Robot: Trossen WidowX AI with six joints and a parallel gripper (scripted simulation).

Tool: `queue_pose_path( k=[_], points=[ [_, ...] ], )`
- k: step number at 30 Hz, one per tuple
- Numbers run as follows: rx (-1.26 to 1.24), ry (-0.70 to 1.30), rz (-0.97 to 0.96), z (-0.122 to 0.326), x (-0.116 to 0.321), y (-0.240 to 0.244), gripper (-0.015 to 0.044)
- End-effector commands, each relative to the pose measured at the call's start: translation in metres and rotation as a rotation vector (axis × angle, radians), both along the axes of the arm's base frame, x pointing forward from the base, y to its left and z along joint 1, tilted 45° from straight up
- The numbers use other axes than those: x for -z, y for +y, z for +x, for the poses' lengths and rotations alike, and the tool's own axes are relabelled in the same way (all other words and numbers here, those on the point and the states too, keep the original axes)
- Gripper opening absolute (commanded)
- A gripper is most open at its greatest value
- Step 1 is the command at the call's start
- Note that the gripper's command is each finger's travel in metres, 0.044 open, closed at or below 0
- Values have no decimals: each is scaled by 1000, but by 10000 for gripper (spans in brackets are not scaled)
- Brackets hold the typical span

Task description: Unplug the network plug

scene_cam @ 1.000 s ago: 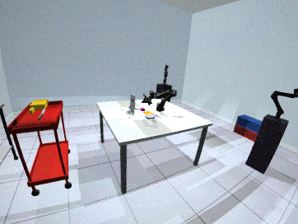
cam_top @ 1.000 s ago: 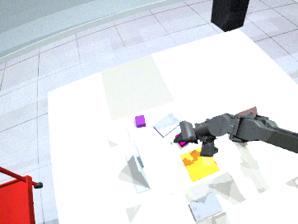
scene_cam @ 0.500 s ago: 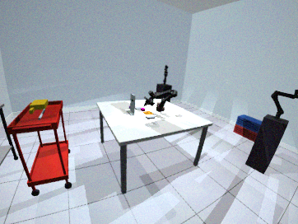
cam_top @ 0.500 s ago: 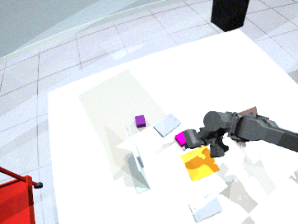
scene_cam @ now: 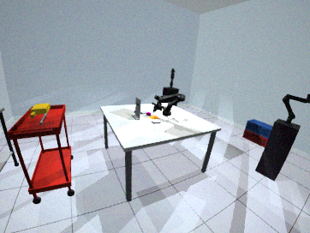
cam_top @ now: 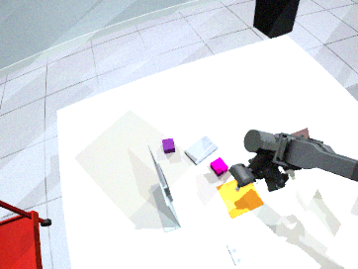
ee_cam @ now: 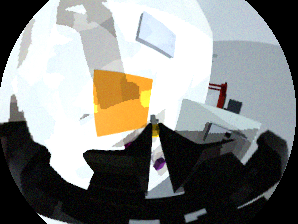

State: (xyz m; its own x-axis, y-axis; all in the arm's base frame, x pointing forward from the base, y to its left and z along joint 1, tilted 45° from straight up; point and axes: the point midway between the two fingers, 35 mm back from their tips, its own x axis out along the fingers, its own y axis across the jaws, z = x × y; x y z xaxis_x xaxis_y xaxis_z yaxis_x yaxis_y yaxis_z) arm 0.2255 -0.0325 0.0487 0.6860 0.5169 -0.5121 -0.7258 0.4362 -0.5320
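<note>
My gripper (cam_top: 238,186) (ee_cam: 154,125) points downward and is shut on the plug. The small grey and yellow plug (ee_cam: 155,131) shows between the fingertips in the wrist view, partly hidden by them; a small grey tip shows below the gripper in the top view. The marked square (cam_top: 248,206) (scene_cam: 154,117) (ee_cam: 112,120) is orange-yellow and lies flat. The plug appears over or beside its edge; its height above the table is hard to tell. The upright panel (cam_top: 158,168) (scene_cam: 138,107) (ee_cam: 192,112) stands apart from the gripper, its socket (ee_cam: 212,131) without the plug.
A magenta block (cam_top: 219,166) lies beside the square on the panel side. A purple block (cam_top: 168,145) (ee_cam: 159,164) and a grey flat plate (cam_top: 201,149) lie farther back. Another flat plate (ee_cam: 156,35) lies on the square's other side. A red cart (scene_cam: 43,124) stands off the table.
</note>
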Motion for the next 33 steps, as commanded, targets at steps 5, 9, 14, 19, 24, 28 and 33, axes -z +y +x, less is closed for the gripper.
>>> queue_pose_path(
  k=[5, 9, 14, 19, 24, 28, 33],
  points=[
    [-31, -22, 21, -2, -6, 5, 0],
    [-32, -20, 19, -1, -3, 7, 0],
    [-33, -18, 18, 0, 1, 10, 0],
    [-34, -16, 16, 1, 5, 12, 0],
    [-34, -15, 15, 2, 8, 15, 0],
    [-35, -14, 14, 3, 11, 17, 0],
    [-35, -13, 14, 3, 14, 20, 0]
  ],
)
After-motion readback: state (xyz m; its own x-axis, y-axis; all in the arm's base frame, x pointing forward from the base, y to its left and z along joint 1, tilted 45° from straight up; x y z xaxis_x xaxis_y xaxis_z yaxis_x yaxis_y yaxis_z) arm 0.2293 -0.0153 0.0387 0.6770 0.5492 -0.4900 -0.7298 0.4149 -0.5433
